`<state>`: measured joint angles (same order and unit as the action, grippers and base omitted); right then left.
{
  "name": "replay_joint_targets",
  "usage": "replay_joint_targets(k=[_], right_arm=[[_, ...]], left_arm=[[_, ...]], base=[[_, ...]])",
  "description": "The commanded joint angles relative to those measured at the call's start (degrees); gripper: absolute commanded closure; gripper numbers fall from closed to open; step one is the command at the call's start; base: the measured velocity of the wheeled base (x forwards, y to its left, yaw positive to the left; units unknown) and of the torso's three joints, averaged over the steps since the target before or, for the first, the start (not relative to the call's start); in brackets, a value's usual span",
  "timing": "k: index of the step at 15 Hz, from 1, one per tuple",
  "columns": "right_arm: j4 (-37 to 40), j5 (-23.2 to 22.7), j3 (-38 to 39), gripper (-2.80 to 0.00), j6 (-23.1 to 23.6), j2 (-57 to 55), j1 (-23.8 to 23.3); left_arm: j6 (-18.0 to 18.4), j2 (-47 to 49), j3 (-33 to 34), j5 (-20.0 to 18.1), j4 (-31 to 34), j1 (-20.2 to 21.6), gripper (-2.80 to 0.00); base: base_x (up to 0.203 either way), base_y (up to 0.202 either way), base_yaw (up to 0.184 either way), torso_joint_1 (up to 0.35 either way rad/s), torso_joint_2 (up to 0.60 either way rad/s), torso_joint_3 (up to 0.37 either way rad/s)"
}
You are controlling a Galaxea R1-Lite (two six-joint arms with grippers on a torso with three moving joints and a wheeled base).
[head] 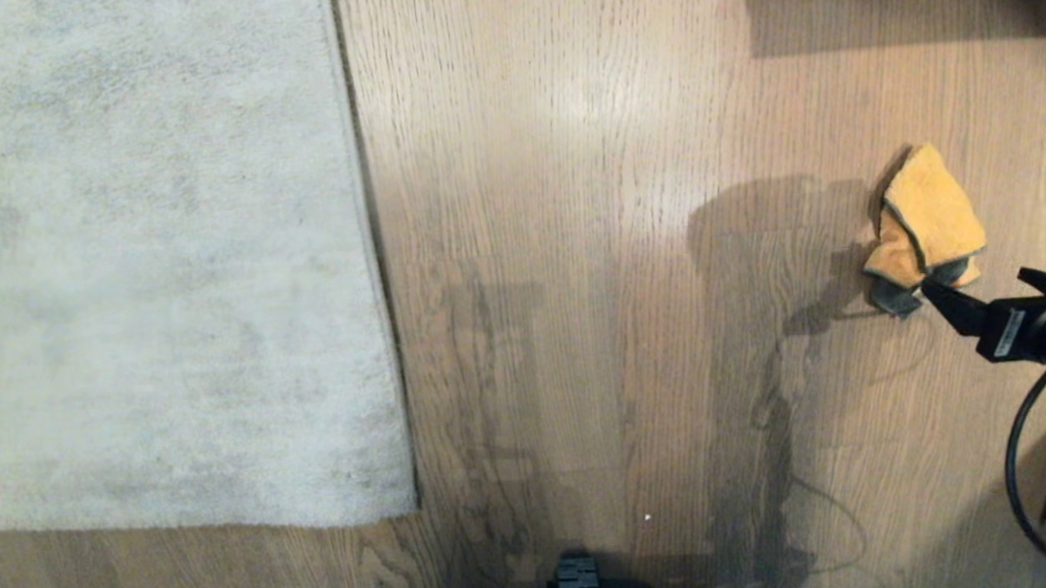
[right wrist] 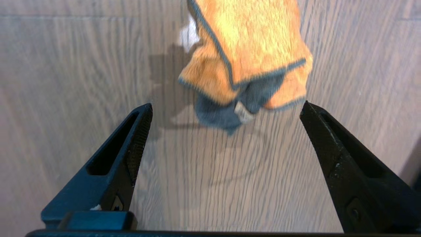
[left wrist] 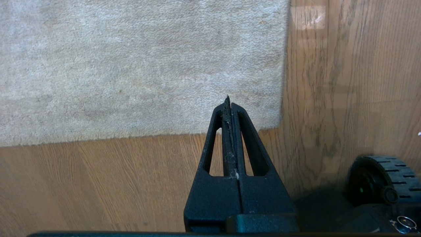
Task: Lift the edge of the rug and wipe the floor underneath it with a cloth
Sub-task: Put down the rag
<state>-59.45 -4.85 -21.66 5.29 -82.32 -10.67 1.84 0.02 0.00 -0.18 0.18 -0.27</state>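
Observation:
A pale grey rug lies flat at the left, its straight rug edge (head: 373, 247) running down to a near corner (head: 406, 504). The brown wood floor (head: 575, 283) fills the rest of the view. A crumpled orange cloth (head: 925, 223) with a dark grey part lies on the floor at the right. My right gripper (head: 975, 282) stands open just short of the cloth, one fingertip close to its grey end. In the right wrist view the cloth (right wrist: 246, 56) lies just beyond the open gripper (right wrist: 227, 104), not held. My left gripper (left wrist: 228, 102) is shut and empty above the rug's corner (left wrist: 279, 125).
One wheel of my base (left wrist: 381, 177) sits on the floor beside the rug corner, and a black part of the base (head: 576, 579) shows at the near edge. A black cable (head: 1016, 468) loops from the right arm. A dark shadow (head: 904, 6) lies at the far right.

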Motion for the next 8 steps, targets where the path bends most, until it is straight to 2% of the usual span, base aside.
replay_joint_targets(k=[1, 8], right_arm=[[-0.32, -0.01, 3.21, -2.80, 0.14, 4.68, 0.20], [-0.06, -0.06, 9.48, -2.80, 1.21, 10.75, 1.29]], left_arm=[[0.00, -0.02, 0.00, 0.01, -0.01, 0.00, 0.00], [0.00, -0.02, 0.00, 0.01, -0.01, 0.00, 0.00]], base=[[0.000, 0.000, 0.000, 0.000, 0.00, 0.000], [0.000, 0.000, 0.000, 0.000, 0.00, 0.000]])
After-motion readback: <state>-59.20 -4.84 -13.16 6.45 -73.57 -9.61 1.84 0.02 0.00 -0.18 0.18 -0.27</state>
